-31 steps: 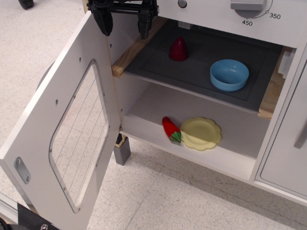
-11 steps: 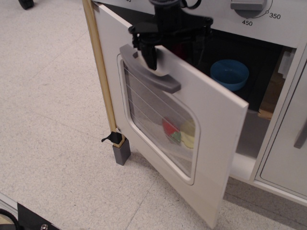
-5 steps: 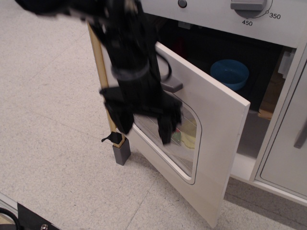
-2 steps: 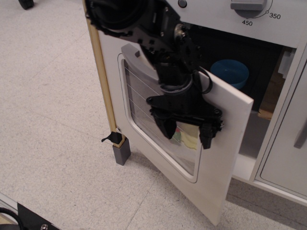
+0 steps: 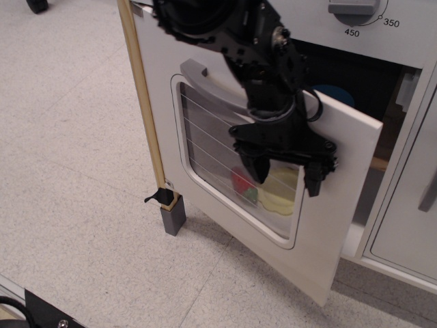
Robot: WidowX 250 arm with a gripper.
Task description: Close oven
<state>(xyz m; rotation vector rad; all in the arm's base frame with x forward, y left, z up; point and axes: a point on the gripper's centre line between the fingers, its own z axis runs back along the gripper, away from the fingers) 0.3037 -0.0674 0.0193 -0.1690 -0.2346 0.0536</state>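
Note:
The white oven point(image 5: 403, 41) has a light wood side edge point(image 5: 140, 102) and a temperature dial point(image 5: 351, 7) at the top. Its large door point(image 5: 348, 225) with a wire-lined window point(image 5: 212, 164) and grey bar handle point(image 5: 205, 72) stands partly open, its free edge a short way from the oven front. My black gripper point(image 5: 287, 171) is open and empty. It sits against the door's outer face, over the window's right part, fingers pointing down.
Through the window show a red pepper toy point(image 5: 240, 183) and a yellow plate point(image 5: 283, 198). A blue bowl point(image 5: 336, 92) shows partly above the door edge. A plain white cabinet door point(image 5: 410, 225) with a small grey handle is at right. A grey leg point(image 5: 172, 219) stands on the tiled floor.
The door has swung from wide open to nearly shut over the frames. In the last half second my gripper moved right along the door face and the door swung further toward the oven.

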